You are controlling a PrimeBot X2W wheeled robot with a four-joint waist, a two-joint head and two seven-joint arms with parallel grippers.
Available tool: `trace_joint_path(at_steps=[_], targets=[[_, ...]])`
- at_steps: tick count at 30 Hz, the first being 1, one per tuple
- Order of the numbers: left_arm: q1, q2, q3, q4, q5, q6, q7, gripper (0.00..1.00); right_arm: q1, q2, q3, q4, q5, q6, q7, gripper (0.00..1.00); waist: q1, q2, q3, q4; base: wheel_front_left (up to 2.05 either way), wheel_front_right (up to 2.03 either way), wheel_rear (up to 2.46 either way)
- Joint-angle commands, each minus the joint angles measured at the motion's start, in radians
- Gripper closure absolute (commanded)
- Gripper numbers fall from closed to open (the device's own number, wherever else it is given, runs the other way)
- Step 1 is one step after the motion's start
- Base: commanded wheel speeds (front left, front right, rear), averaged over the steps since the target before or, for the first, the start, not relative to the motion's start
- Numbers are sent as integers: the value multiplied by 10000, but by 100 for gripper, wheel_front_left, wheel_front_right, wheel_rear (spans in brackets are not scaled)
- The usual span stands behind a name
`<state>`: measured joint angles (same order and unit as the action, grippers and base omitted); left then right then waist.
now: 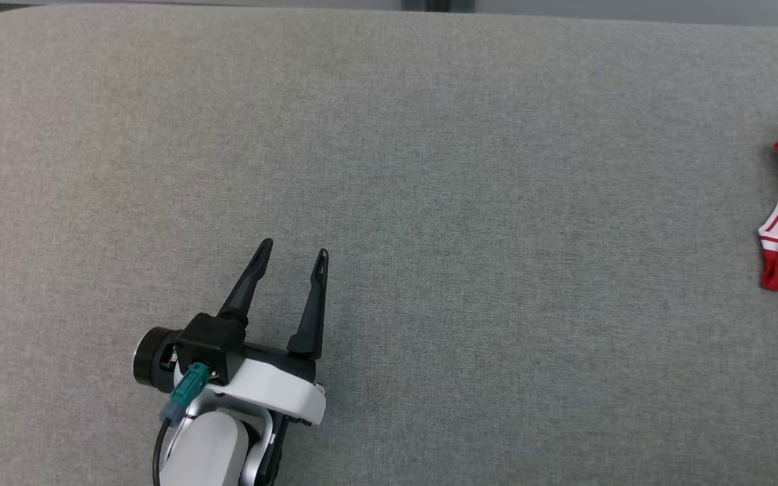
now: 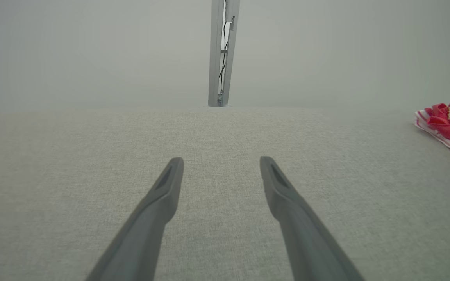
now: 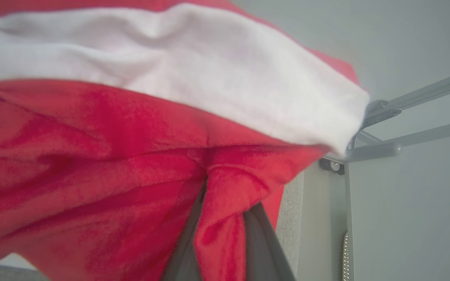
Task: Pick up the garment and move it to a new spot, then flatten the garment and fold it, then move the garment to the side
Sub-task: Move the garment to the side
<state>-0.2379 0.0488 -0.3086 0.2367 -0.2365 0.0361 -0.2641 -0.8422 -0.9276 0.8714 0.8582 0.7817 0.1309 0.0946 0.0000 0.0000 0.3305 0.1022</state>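
Grey cloth surface [image 1: 429,169] lies ahead: your right gripper [image 3: 219,195] pinches the garment [image 3: 92,128] for carrying, left gripper [image 1: 294,250] spread idle

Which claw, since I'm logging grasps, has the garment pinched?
The right claw: the red garment is bunched between its fingers. The left claw stands open, holding nothing.

Illumination is even, diffuse and bright; shadows are faint. Left wrist view is hazy. Right wrist view shows the red-and-white fabric garment [image 3: 131,136] blurred.
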Motion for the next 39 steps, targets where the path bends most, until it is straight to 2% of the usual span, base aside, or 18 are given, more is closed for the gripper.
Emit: trace_joint_path(at_steps=[1,6,7,8,14,17,22,29,32,35,39], targets=[[-220,39,4,-5,88,-55,7,0,228,81,-57,192,-108,-2,-103,100,0,0,120,105,0,0,0],[-229,38,163,21,172,-89,7,0,189,439,-169,959,-664,-2,-350,100,0,0,327,239,0,0,0],[-225,36,205,39,193,-103,7,0,144,542,-230,1137,-758,-2,-397,58,0,0,350,245,0,0,0],[-221,36,248,52,211,-100,7,0,125,669,-306,1305,-797,-2,-398,0,0,0,364,250,0,0,0],[-159,38,428,115,242,-119,7,0,-43,1188,-439,1733,-938,4,-218,0,0,0,229,219,0,0,0],[-103,39,378,117,168,-89,7,0,-237,1247,-394,1672,-1153,-1,-174,0,0,0,37,185,0,0,0],[54,41,289,149,50,-10,7,0,-613,1196,-259,1380,-1484,-1,155,0,0,0,-390,152,0,0,0],[304,40,315,150,-76,67,7,0,-938,836,75,730,-1734,-2,1369,0,0,0,-981,195,0,0,0],[345,43,358,142,-82,84,7,0,-1136,781,-11,404,-1875,-2,1229,0,0,0,-1122,202,0,0,0],[508,38,469,153,-36,103,7,0,-1206,895,-255,-54,-1972,-2,647,0,0,0,-1356,191,0,0,0],[700,38,732,167,121,98,7,0,-1133,1433,-615,-633,-2200,-2,-432,0,0,0,-1713,45,0,0,0]])
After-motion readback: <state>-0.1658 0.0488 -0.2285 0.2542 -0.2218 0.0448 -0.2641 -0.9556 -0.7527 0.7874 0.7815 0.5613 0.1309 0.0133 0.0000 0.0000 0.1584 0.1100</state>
